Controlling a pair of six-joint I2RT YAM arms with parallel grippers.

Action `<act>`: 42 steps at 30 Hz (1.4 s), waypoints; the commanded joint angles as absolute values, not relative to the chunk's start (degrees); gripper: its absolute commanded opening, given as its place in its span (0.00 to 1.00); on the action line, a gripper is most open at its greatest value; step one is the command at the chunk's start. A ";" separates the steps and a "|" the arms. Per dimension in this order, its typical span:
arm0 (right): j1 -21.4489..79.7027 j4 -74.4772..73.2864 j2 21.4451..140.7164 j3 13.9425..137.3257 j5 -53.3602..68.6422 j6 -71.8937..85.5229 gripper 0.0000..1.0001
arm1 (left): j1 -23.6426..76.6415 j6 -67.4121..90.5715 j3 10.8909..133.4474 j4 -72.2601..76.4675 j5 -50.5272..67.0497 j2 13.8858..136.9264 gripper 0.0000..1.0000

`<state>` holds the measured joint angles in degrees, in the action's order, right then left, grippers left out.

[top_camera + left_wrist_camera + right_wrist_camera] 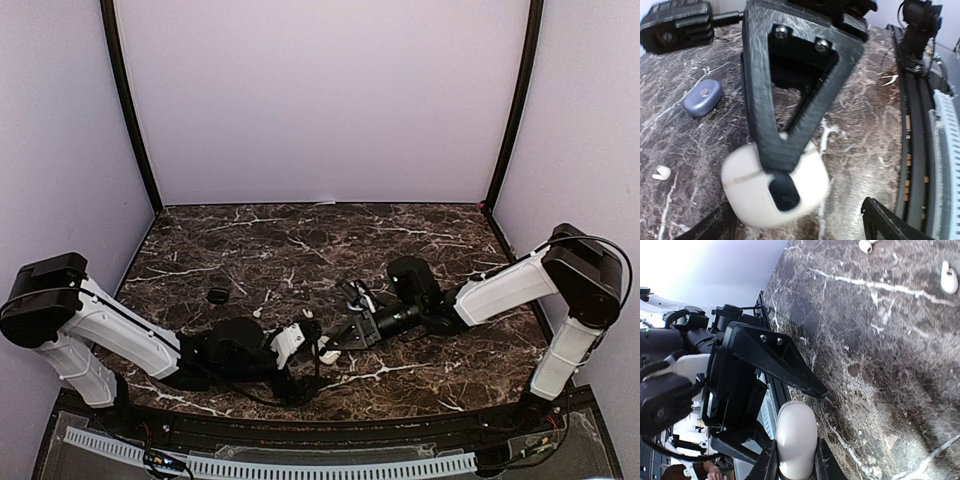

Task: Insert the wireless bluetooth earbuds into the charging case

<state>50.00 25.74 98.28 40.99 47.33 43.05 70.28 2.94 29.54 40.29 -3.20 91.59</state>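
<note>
- My right fingers [769, 465] press on both sides of the white charging case [796, 432], holding it in the air above the worktop [300, 240], at about 6 o'clock in the top view.
- My left fingers [885, 220] stand wide apart and hold nothing. They face the case from its 9 o'clock side.
- In the left wrist view, a white earbud [661, 172] lies loose on the marble at 9 o'clock of the case, apart from it.
- A bluish case [702, 97] sits at 10 o'clock of the white one.
- In the right wrist view, a stemmed earbud [948, 277] lies at 1 o'clock, well apart from the held case.
</note>
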 commanded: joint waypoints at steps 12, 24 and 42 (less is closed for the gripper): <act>48.92 16.87 82.02 44.48 38.64 19.11 0.08 | 51.43 34.91 23.60 58.40 39.54 82.63 0.84; 53.18 12.55 81.14 52.86 35.94 11.04 0.07 | 50.84 30.44 23.84 63.26 39.55 79.36 0.68; 56.86 7.45 86.18 57.76 35.02 8.17 0.06 | 50.81 28.92 25.21 64.35 40.01 80.63 0.52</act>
<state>56.36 7.16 85.34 56.07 35.75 9.02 50.98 30.28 23.90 62.74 38.70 80.68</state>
